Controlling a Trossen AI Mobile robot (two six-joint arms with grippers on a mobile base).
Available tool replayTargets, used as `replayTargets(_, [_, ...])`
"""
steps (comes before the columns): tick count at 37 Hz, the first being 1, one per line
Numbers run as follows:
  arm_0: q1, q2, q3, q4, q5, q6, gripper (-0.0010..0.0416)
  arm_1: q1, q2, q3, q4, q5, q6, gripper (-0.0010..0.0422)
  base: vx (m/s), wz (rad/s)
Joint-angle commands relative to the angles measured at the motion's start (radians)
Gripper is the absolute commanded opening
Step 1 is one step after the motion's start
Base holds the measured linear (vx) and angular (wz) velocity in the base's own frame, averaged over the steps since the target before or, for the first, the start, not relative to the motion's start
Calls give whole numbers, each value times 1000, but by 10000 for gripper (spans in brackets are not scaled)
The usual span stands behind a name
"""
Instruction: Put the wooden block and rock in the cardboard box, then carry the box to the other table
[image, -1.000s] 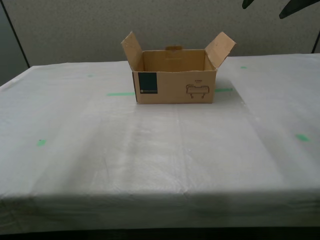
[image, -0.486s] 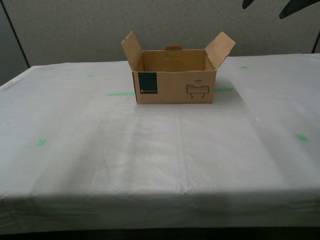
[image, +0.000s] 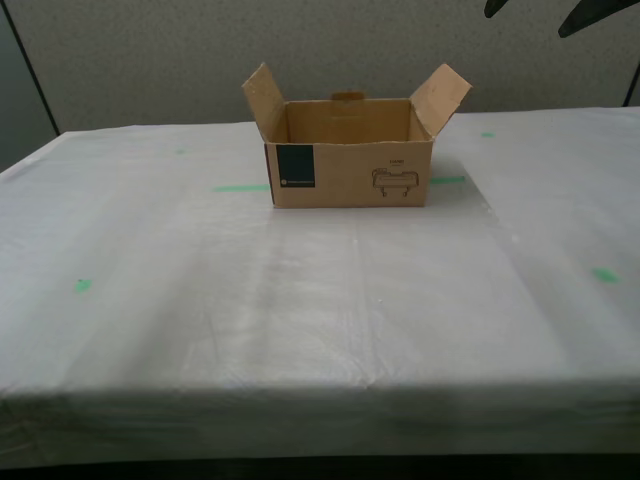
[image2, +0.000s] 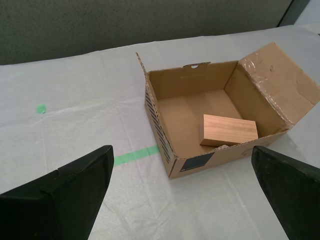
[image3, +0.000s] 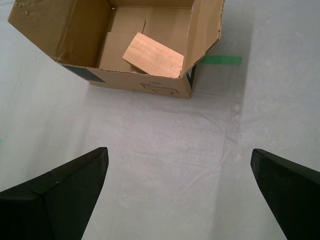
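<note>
The cardboard box stands open on the other table, the one draped in white cloth, with its side flaps raised. In both wrist views the wooden block lies tilted inside the cardboard box. A small beige sliver beside the block may be the rock; the box wall hides most of it. My second gripper is open, held back from the box above the cloth. My first gripper is open too, apart from the box's printed front.
Green tape marks dot the cloth, and a green strip runs up to the box. Two dark shapes hang at the top of the exterior view's right. A grey wall stands behind the table.
</note>
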Motion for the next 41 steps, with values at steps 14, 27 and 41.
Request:
replayTargets(14, [0, 0, 1, 0, 3, 1, 398, 0, 0, 1, 2, -2, 1, 378, 0, 0])
replayTargets(27, [0, 0, 1, 0, 3, 1, 398, 0, 0, 1, 2, -2, 1, 378, 0, 0])
replayTargets(41, [0, 0, 1, 0, 3, 1, 399, 0, 0, 1, 2, -2, 1, 378, 0, 0])
